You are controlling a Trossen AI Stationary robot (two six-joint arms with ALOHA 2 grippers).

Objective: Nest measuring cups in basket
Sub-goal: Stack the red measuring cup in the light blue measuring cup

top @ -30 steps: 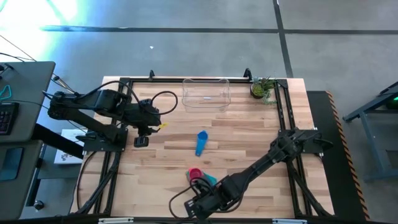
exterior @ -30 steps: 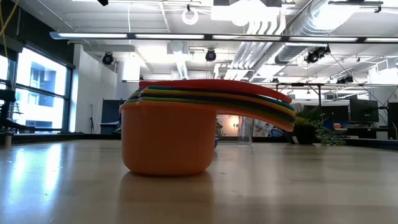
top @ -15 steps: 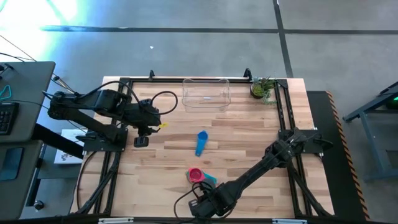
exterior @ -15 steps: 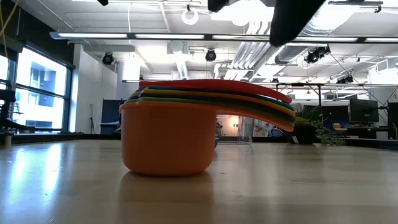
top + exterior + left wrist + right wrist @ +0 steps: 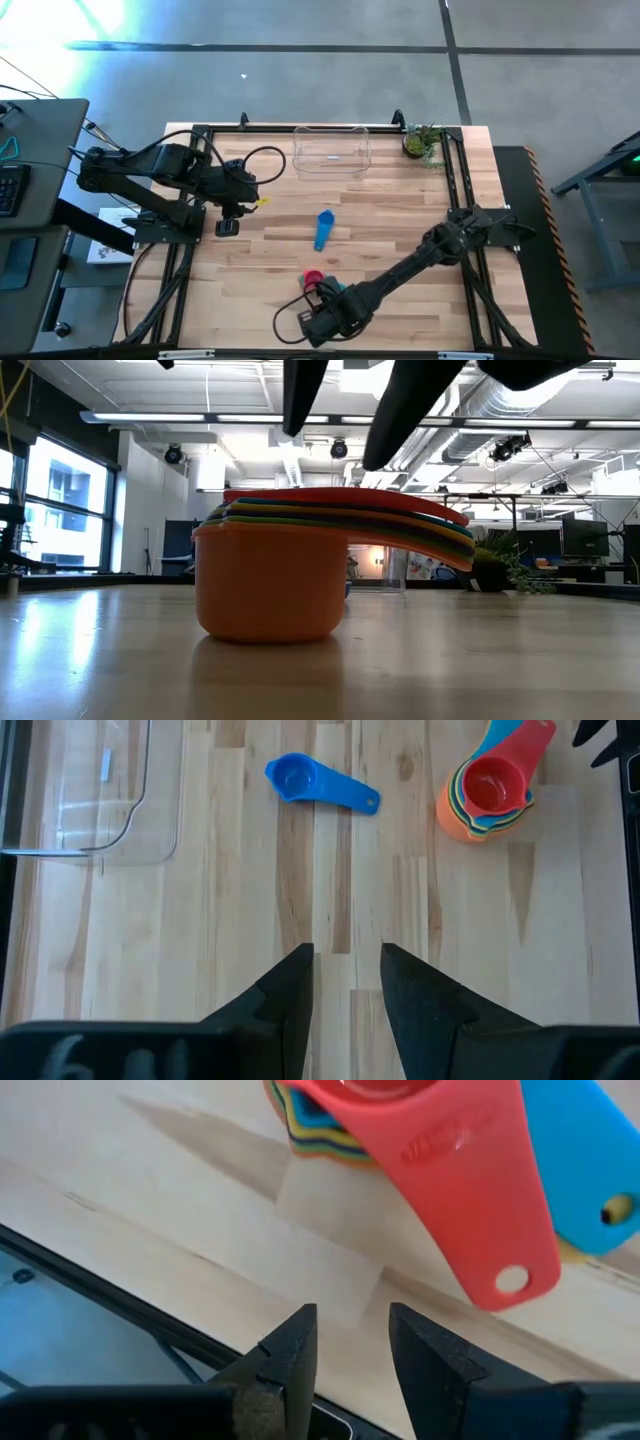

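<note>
Right gripper [image 5: 318, 318], fingers parted and holding nothing, hangs just above the stack of cups [image 5: 318, 282] near the table's [image 5: 400, 215] front edge. A blue cup [image 5: 323, 229] lies mid-table; the basket [image 5: 331, 150] stands at the far edge. Left gripper [image 5: 228, 226], fingers apart, waits far left.

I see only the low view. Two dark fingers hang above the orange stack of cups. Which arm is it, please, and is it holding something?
Observer: It is the right gripper. It is open and holds nothing, above the stack of measuring cups near the table's front edge.
Operator: Are all the cups in that stack?
Observer: No. A blue cup lies alone on the wood, between the stack and the basket.
Operator: And the left arm?
Observer: The left gripper waits open at the table's left side.
</note>
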